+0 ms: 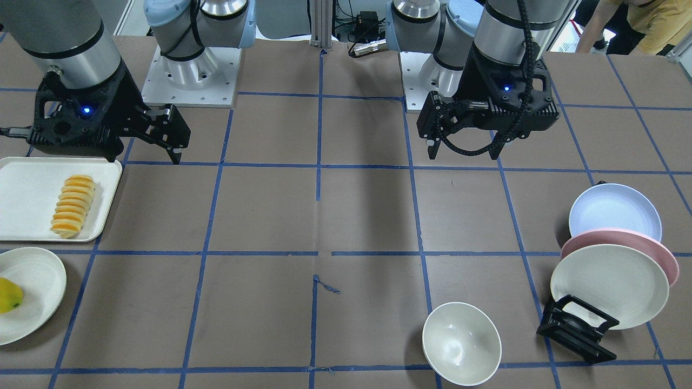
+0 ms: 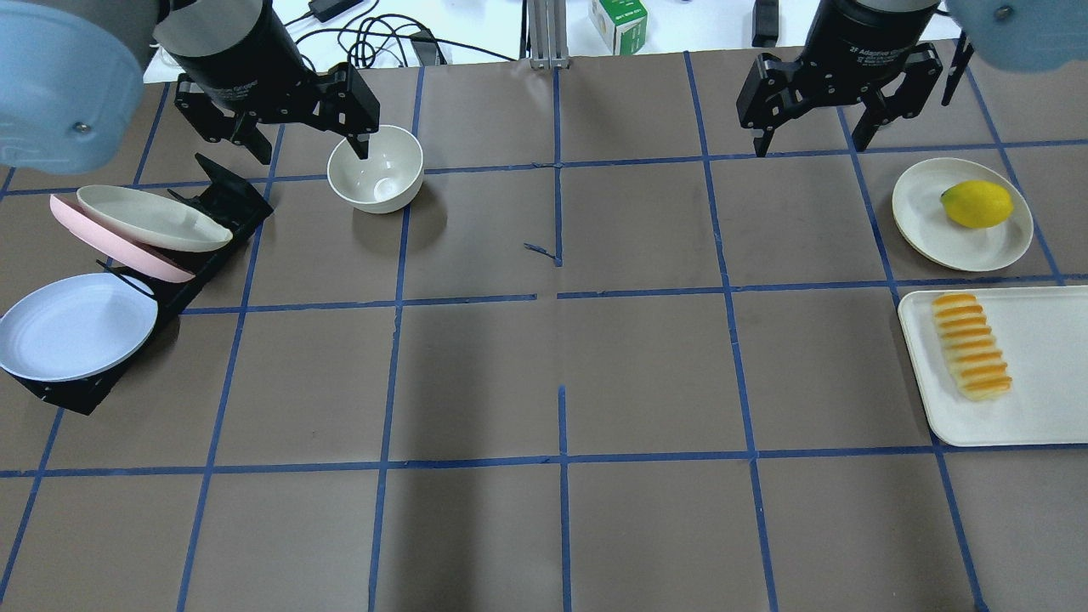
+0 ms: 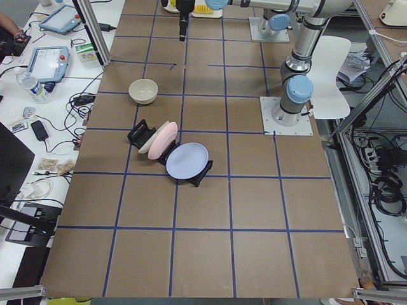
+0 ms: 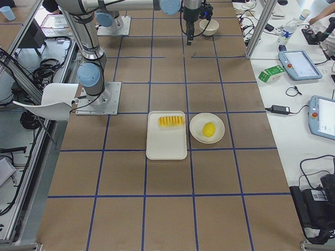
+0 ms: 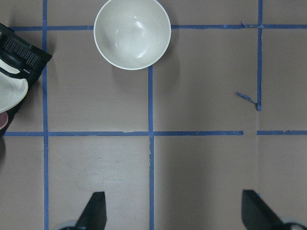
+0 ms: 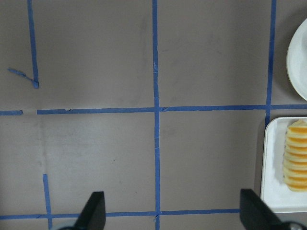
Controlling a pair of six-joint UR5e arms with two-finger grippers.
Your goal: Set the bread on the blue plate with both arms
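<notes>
The bread (image 2: 971, 345) lies crosswise on a white tray (image 2: 1045, 374) at the table's right side; it also shows in the front view (image 1: 73, 206) and at the right edge of the right wrist view (image 6: 295, 155). The blue plate (image 2: 76, 325) leans in a black rack (image 2: 225, 191) at the left side, and shows in the front view (image 1: 614, 210). My left gripper (image 2: 310, 153) hangs open and empty above the table beside a white bowl. My right gripper (image 2: 807, 146) hangs open and empty, up-table from the bread and well apart from it.
A pink plate (image 2: 127, 255) and a cream plate (image 2: 149, 218) stand in the same rack behind the blue one. A white bowl (image 2: 376, 168) sits next to the rack. A yellow fruit (image 2: 976, 204) lies on a cream plate (image 2: 922, 212) beside the tray.
</notes>
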